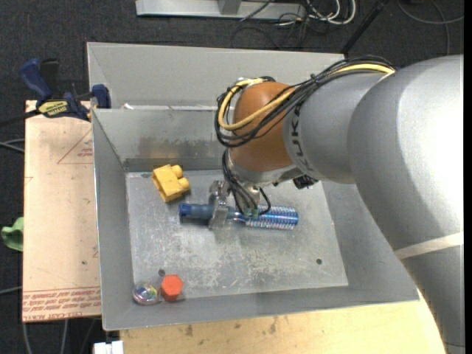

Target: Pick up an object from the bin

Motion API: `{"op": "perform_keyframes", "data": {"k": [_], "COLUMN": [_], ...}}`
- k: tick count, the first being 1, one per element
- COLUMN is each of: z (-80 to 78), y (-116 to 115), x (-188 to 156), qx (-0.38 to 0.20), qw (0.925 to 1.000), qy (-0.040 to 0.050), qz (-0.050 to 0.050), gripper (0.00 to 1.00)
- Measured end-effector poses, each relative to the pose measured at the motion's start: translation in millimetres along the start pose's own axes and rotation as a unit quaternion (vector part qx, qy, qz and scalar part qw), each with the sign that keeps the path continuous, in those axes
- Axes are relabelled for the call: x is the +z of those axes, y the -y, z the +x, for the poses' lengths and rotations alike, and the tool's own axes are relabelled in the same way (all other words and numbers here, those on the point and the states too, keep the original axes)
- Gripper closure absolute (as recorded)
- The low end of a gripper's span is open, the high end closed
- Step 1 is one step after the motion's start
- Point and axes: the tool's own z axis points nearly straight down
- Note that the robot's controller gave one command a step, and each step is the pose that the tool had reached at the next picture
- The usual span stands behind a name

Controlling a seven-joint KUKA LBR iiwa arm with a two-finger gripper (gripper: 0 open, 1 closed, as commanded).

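Observation:
My gripper [220,212] is down at the bin's floor near the middle, right on a long blue brush-like thing [193,212]. That thing lies left to right, with a dark blue handle to the left and a ribbed, clear-blue end [274,218] to the right. The gripper meets it about where handle and ribbed end join. A yellow block [169,182] lies just up and left of the gripper, near the back wall.
A small red cap-like piece [172,286] and a shiny clear ball [145,294] lie together in the front left corner. The arm with its orange cover and cables hangs over the bin's middle and right.

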Motion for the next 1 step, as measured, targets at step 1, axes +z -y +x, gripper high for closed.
{"op": "perform_keyframes", "data": {"k": [1], "z": [12.3], "y": [-9.0], "x": [-131.2], "qx": [0.002], "qw": [1.0000], "qy": [0.0036], "qz": [-0.001], "gripper": [1.00]}}
